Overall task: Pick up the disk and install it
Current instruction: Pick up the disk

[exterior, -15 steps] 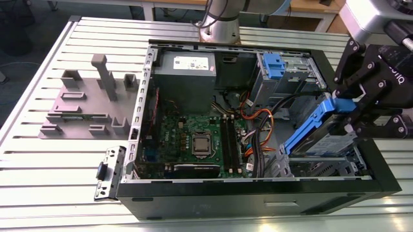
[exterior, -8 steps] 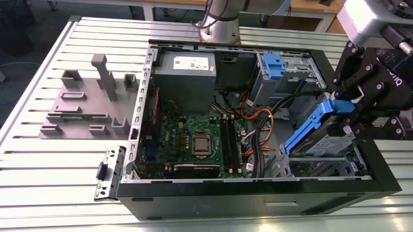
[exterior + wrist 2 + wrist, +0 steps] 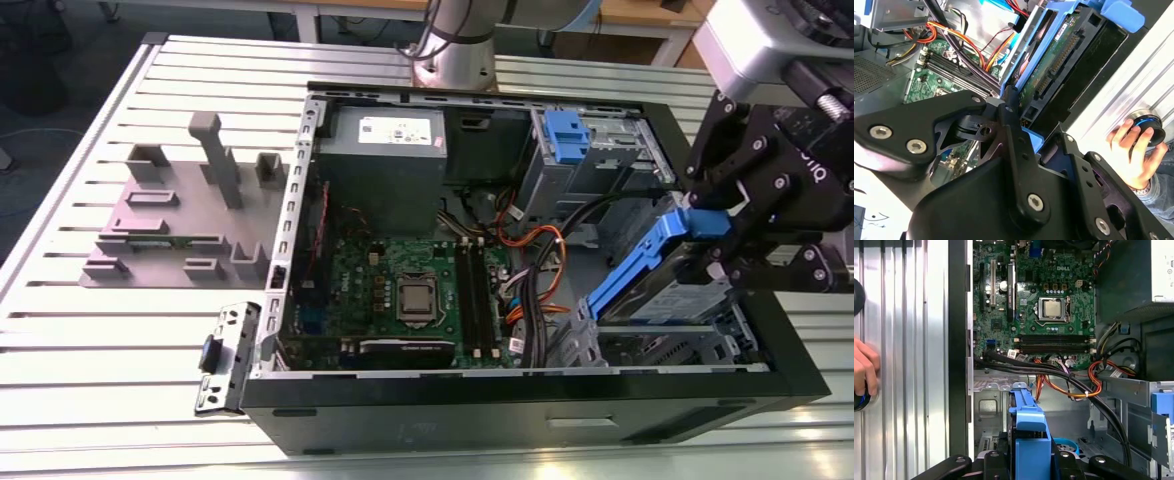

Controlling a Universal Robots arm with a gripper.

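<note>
Disk [image 3: 654, 262] and its blue plastic bracket [image 3: 630, 270] sat tilted in your gripper [image 3: 721, 240], one end raised toward the arm and the other dipping into the grey metal drive cage [image 3: 667, 345] at the corner of the open computer case [image 3: 534, 400] nearest the exterior view's right. Your jaws were closed on the bracket's raised end, gripping it from both sides; in the first wrist view the blue bracket [image 3: 1029, 435] rose straight out from between the black gripper links. In the second wrist view you could see the disk [image 3: 1054, 70] from its underside, its green circuit board and connector facing the camera, framed by the bracket. The case lay on its side on the slatted metal surface [image 3: 107, 330], its motherboard [image 3: 400, 290] exposed, with orange and black cables [image 3: 534, 260] running between board and cage. A grey power-supply box [image 3: 387, 150] sat at the far end of the case, and a small blue latch [image 3: 567, 135] stood on a second cage beside it. A grey fixture block [image 3: 187, 210] rested on the surface toward the exterior view's left. A person's hand [image 3: 1134, 150] lay on a round black-and-blue knob on the surface just outside the case wall.
</note>
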